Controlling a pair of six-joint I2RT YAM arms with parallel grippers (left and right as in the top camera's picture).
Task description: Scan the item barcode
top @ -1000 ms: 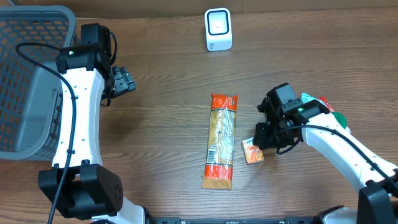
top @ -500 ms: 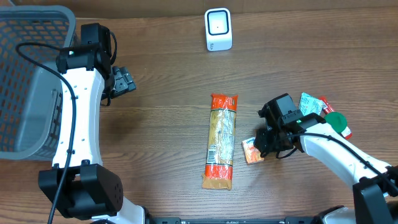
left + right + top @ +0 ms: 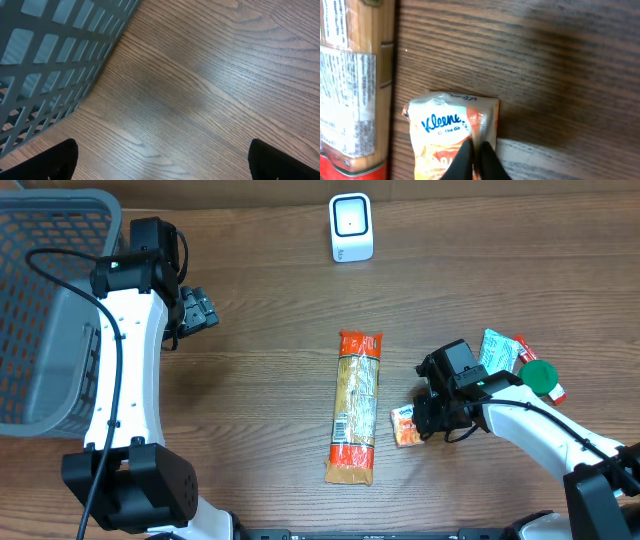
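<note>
A small orange Kleenex tissue pack (image 3: 403, 426) lies on the wooden table, right of a long pasta packet (image 3: 357, 407). My right gripper (image 3: 424, 418) is down on the pack's right side. In the right wrist view its fingertips (image 3: 476, 152) are pinched together on a fold of the tissue pack (image 3: 447, 132), with the pasta packet (image 3: 350, 85) at the left. The white barcode scanner (image 3: 351, 227) stands at the back centre. My left gripper (image 3: 203, 310) hangs open over bare wood (image 3: 160, 160), far from all of these.
A grey mesh basket (image 3: 50, 300) fills the far left, and its wall (image 3: 50, 55) shows in the left wrist view. A green lid and red-and-white packets (image 3: 522, 362) lie at the right, behind my right arm.
My right gripper has moved down onto the tissue pack, and its fingers have closed on it. The left arm has not moved.
</note>
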